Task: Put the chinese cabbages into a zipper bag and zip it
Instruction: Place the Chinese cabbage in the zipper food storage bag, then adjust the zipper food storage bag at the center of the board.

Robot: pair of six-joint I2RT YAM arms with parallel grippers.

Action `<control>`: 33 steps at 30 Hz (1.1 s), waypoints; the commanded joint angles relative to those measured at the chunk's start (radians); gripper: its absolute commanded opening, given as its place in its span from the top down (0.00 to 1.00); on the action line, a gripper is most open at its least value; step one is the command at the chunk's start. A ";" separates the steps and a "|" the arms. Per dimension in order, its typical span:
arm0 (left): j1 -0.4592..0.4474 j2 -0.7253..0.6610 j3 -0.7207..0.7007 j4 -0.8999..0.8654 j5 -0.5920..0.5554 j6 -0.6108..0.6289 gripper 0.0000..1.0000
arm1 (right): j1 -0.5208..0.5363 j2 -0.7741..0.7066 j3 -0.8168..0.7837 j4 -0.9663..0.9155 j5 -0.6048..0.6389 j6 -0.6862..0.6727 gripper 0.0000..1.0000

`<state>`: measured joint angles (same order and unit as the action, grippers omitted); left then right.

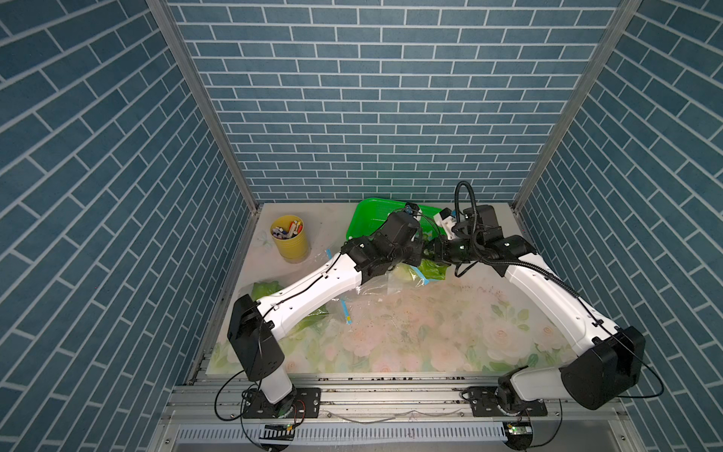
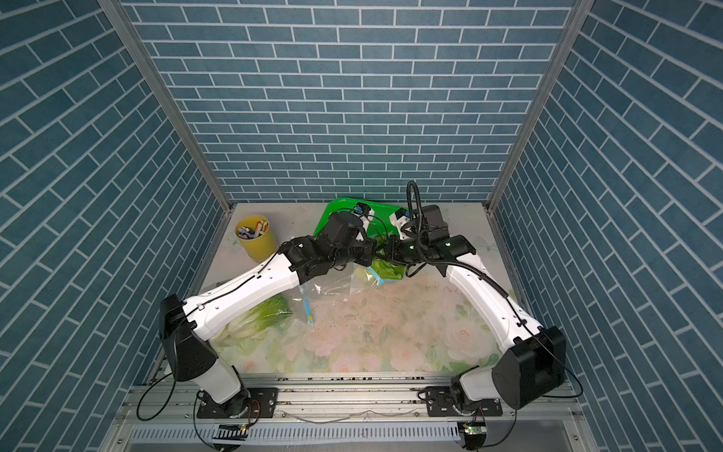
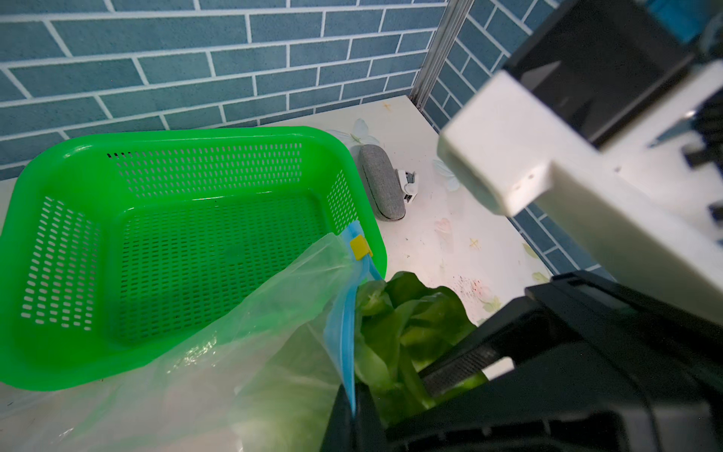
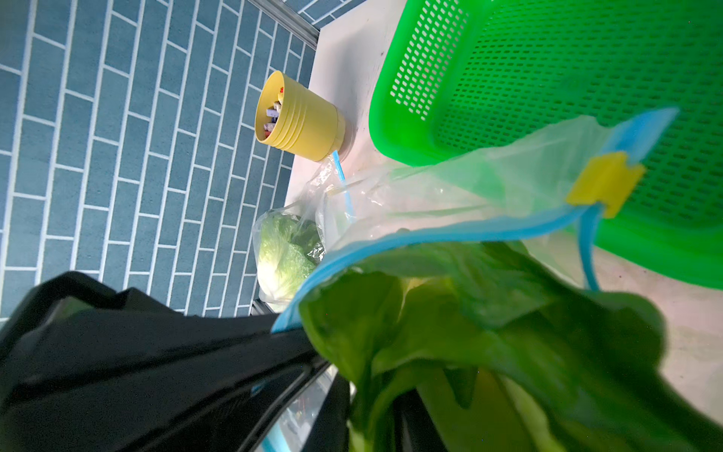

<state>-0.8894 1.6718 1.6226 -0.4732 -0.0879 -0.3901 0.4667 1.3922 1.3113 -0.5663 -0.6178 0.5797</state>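
- Blue zipper strip [image 3: 344,340] of the zipper bag [image 3: 234,332] is clamped between my left hand's [image 3: 354,397] closed jaws, holding the mouth up just in front of the green basket [image 3: 195,137].
- The yellow slider [image 3: 360,247] sits at the strip's end nearest the basket rim, so the mouth is unzipped.
- One cabbage [image 3: 407,321] lies at that mouth, just beside the basket. Its dark leaves hang outside the strip and its pale base shows through the film.
- My right hand [image 1: 430,252] is at those leaves, but I cannot tell whether its jaws are apart or gripping.
- A second cabbage [image 2: 254,319] lies on the desk [image 1: 430,332] well apart from the basket, in clear plastic.
- I judge the leaves soft, floppy and easy to tear, and the film slippery.
- I would push or grip at the firm white base, not the leaf tips.
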 commanded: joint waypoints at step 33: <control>-0.002 -0.077 -0.050 0.052 -0.085 -0.032 1.00 | -0.065 -0.187 -0.152 -0.218 0.259 -0.036 0.62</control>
<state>-0.8902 1.6249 1.5776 -0.4500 -0.1635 -0.4149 0.4046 1.1927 1.1702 -0.8188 -0.3145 0.5438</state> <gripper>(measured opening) 0.048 0.383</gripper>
